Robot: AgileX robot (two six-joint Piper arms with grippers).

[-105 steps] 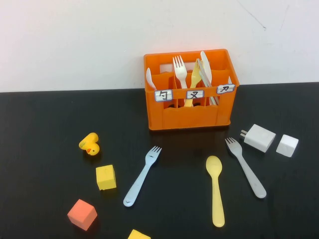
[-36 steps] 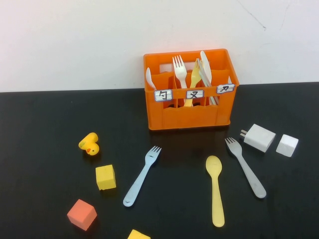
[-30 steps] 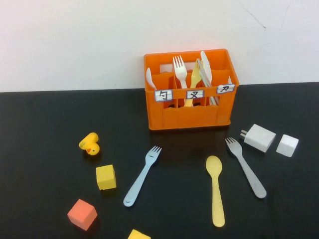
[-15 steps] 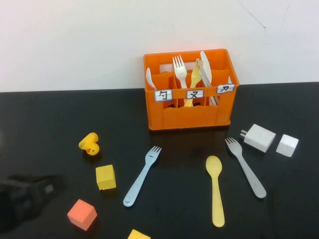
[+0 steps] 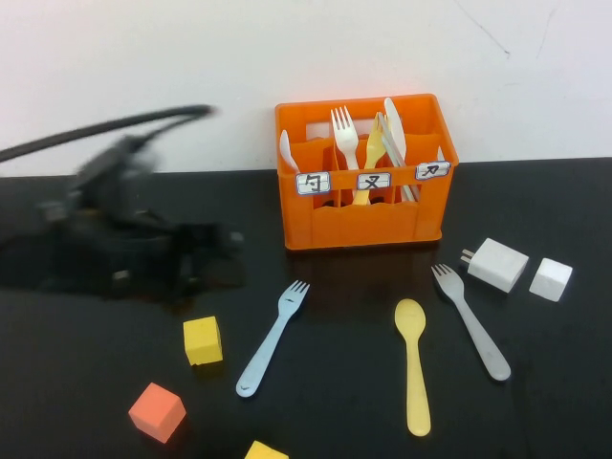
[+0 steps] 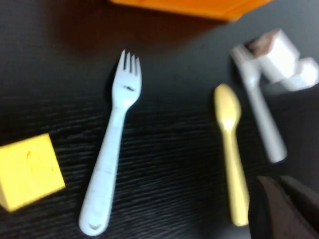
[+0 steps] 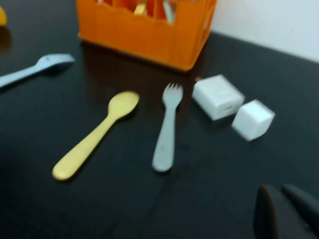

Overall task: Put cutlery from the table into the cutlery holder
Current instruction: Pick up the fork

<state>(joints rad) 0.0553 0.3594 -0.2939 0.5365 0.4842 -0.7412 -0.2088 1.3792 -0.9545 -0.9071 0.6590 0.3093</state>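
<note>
The left hand (image 5: 215, 239) is seen closed and empty above the counter (image 5: 535, 402), at nine o'clock of the orange holder (image 5: 363, 215). The right hand (image 7: 284, 211) is closed too, seen only in its wrist view. The blue fork (image 5: 273, 339), yellow spoon (image 5: 413, 368) and grey fork (image 5: 470, 320) are laid at six o'clock of the holder

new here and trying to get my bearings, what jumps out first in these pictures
The orange cutlery holder at the back of the black table, white cutlery standing in it, catches the eye first. In front of it lie a light blue fork, a yellow spoon and a grey fork. The left arm is a dark blur left of the holder, its shut left pincer pointing toward it; the shut right pincer shows only in its wrist view.
</note>
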